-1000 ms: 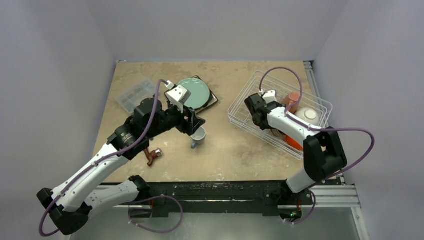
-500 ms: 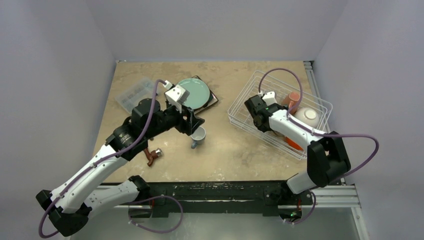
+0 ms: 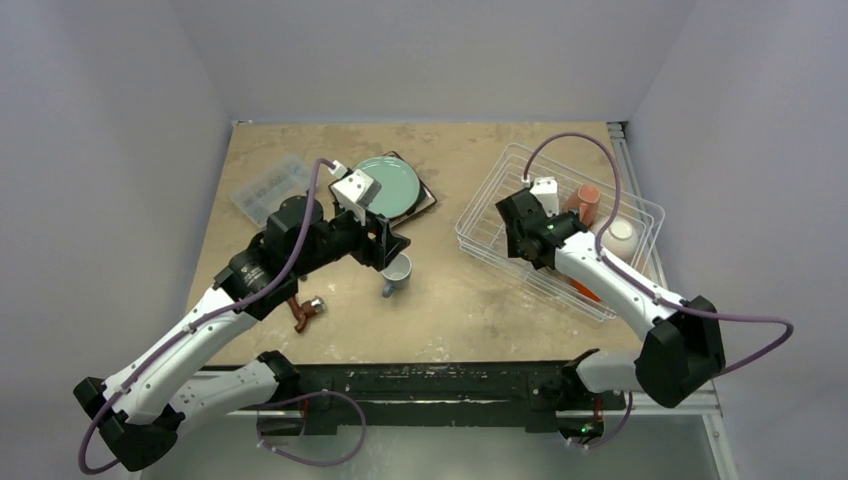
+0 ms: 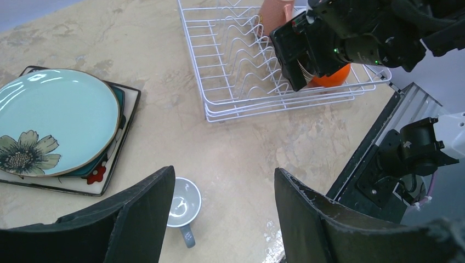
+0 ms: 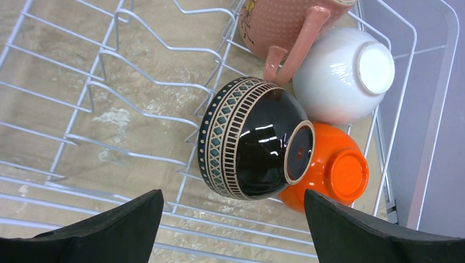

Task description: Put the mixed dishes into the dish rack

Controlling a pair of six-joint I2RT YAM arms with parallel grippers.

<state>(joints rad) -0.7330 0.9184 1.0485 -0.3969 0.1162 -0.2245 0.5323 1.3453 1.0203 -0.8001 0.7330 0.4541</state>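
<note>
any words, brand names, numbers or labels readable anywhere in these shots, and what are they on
No readable text in any view.
Left arm: a tiny pale mark on its dark joint, too small to read.
Teal plate, dark brown bowl, pink mug: only a flower, a geometric band, and dots with a flower sprig; no lettering.

Pale lilac walls [image 3: 430,50] rise behind and beside the tan marbled table [image 3: 480,315] (soft, even light); a black rail [image 3: 450,379] lines its near edge.
</note>
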